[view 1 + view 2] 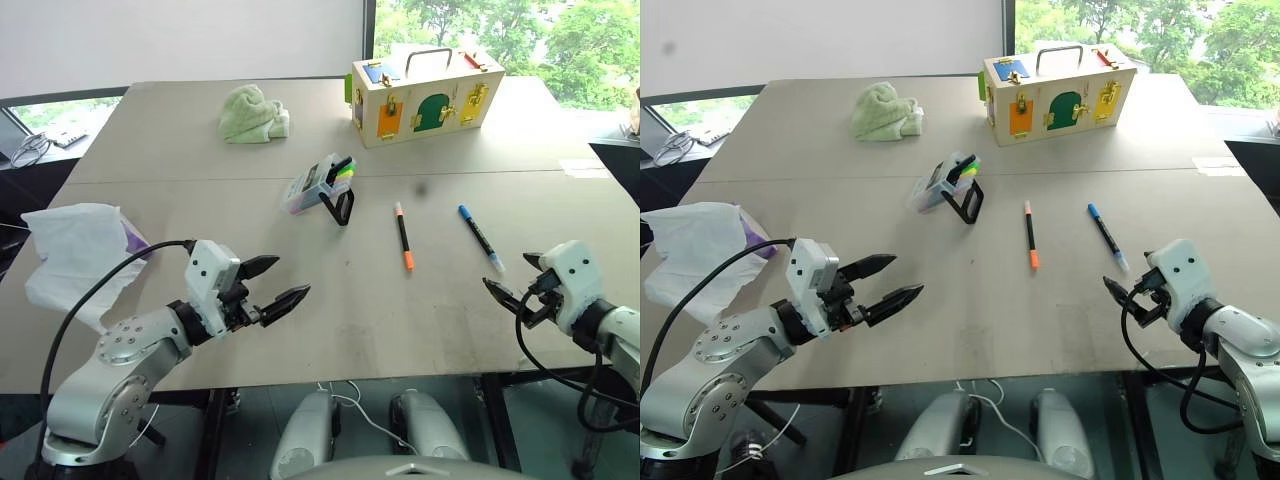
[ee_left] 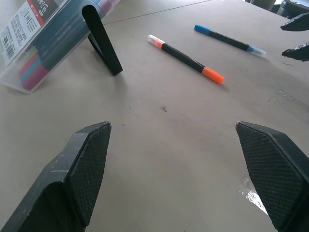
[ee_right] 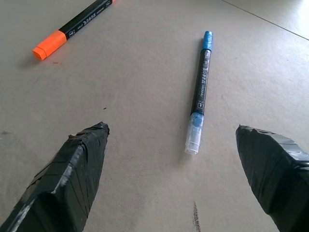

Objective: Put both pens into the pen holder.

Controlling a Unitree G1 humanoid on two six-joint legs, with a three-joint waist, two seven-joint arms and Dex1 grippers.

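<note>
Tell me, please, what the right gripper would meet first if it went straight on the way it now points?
Most likely the blue-ended pen: it lies on the table just ahead of the open right gripper, between the lines of its fingers. How soon is unclear.

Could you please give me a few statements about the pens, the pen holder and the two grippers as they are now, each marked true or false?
1. Both pens lie on the table. True: the orange-capped pen and the blue-ended pen lie there.
2. The left gripper holds a pen. False: it is open and empty.
3. The pen holder leans on a black stand. True.
4. The right gripper is shut. False: it is open, near the blue-ended pen.
5. The wooden box stands between the pens. False: it stands behind them.
</note>
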